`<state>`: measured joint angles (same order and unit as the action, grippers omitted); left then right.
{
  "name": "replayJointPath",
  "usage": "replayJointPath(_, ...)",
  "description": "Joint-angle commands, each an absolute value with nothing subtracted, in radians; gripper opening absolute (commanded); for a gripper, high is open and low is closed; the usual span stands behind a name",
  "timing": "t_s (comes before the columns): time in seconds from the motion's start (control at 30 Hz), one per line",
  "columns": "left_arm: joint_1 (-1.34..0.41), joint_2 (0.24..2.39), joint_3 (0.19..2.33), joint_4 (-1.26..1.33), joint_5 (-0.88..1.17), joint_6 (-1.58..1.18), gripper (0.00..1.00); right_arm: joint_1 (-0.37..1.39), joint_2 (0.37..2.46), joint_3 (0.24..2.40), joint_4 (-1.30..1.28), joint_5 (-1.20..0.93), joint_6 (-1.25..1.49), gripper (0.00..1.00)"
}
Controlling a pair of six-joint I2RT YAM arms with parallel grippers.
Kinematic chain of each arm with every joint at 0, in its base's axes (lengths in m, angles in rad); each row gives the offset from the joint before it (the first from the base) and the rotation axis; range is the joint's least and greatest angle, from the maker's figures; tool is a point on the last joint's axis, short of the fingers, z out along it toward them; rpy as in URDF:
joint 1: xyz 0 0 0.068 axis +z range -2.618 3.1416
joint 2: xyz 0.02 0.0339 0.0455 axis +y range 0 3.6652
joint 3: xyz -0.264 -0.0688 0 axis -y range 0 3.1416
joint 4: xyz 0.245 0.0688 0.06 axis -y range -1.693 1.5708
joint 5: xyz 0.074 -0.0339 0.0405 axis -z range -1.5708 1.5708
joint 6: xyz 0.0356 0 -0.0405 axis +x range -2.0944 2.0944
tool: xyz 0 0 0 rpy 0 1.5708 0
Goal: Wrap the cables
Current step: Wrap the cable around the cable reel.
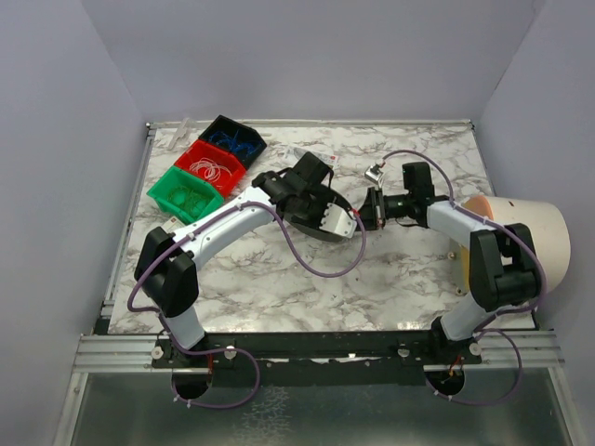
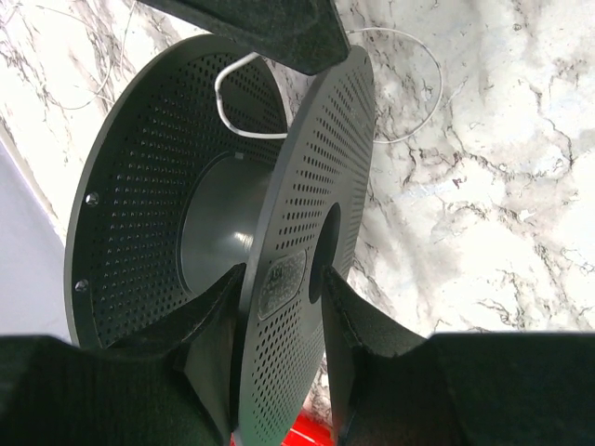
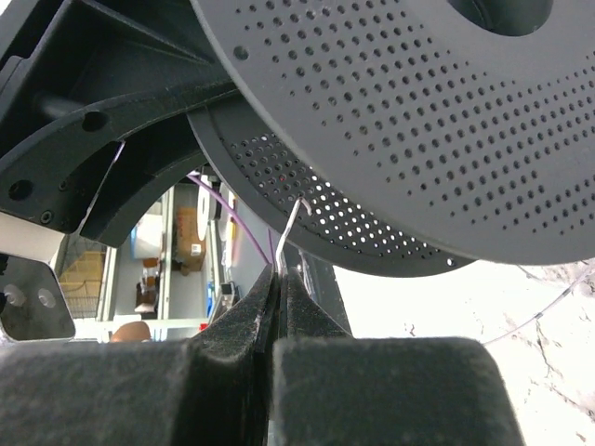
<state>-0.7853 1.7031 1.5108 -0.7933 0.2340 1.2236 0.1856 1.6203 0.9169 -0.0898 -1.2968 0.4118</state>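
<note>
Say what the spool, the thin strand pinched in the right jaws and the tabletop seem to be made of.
Spool: probably moulded plastic, matte dark grey, with even rows of small holes and a smooth hub.
Strand: thin whitish wire or stiff line that holds a bend; which one is unclear.
Tabletop: white with grey marble veining, slightly glossy; possibly laminate, possibly real stone.

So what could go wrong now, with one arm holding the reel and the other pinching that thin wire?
The right gripper pinches only the end of the wire; a tug might pull it free. The left gripper clamps just one wall of the reel, so it might tilt or slip.
</note>
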Motion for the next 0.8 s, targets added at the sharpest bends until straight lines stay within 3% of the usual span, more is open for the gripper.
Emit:
replayJointPath(0.0, -0.794, 1.692, 1.528, -0.794, 0.234, 1.206, 0.38, 0.197, 1.643, 0.916, -0.069, -1.323, 0.422, 0.0)
replayJointPath(0.2, -0.802, 1.691, 1.538, -0.794, 0.228, 1.194, 0.38, 0.219, 1.648, 0.917, -0.082, -1.312, 0.405, 0.01)
replayJointPath(0.77, -0.815, 1.642, 1.454, -0.769, 0.182, 1.184, 0.19, 0.23, 1.65, 0.926, -0.125, -1.29, 0.368, 0.0)
